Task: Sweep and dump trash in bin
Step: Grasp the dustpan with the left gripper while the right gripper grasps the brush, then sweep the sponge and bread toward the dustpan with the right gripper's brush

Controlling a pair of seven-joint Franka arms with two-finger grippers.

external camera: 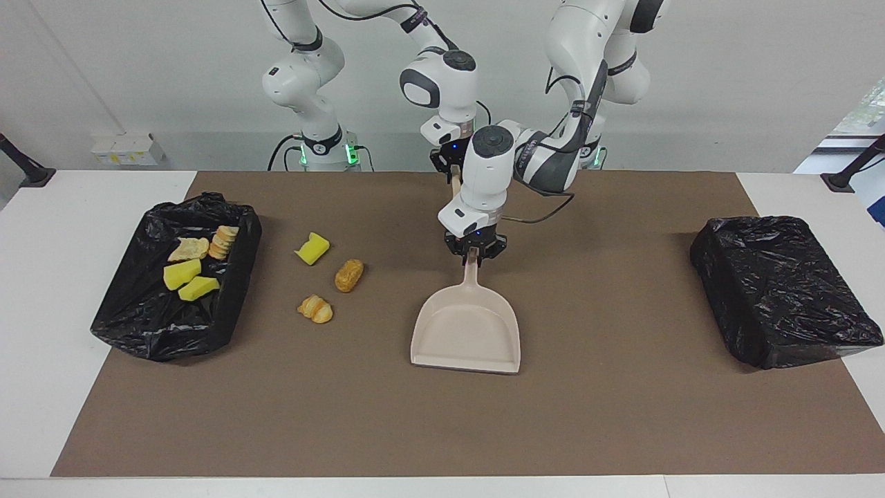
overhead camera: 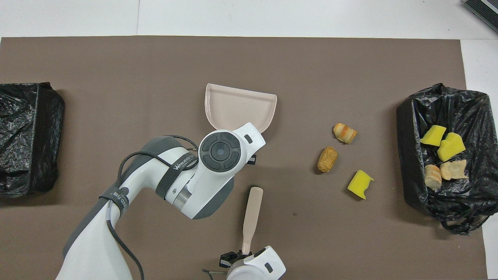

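Note:
Three pieces of trash lie on the brown mat: a yellow sponge chunk [external camera: 312, 248] [overhead camera: 360, 184], a brown bread roll [external camera: 349, 274] [overhead camera: 327, 159] and a pastry piece [external camera: 316, 308] [overhead camera: 344, 133]. The black-bagged bin [external camera: 138, 325] [overhead camera: 408, 163] at the right arm's end holds several more. My left gripper [external camera: 473, 252] is shut on the handle of the beige dustpan [external camera: 467, 332] [overhead camera: 241, 107] at mid-table; from overhead its wrist hides the grip. My right gripper [external camera: 451, 168] [overhead camera: 244, 254] is shut on the beige brush handle [overhead camera: 251, 212]; the bristles are hidden.
A second bin wrapped in a black bag [external camera: 781, 290] [overhead camera: 27, 136] sits at the left arm's end of the mat. The brown mat [external camera: 622, 415] covers most of the white table.

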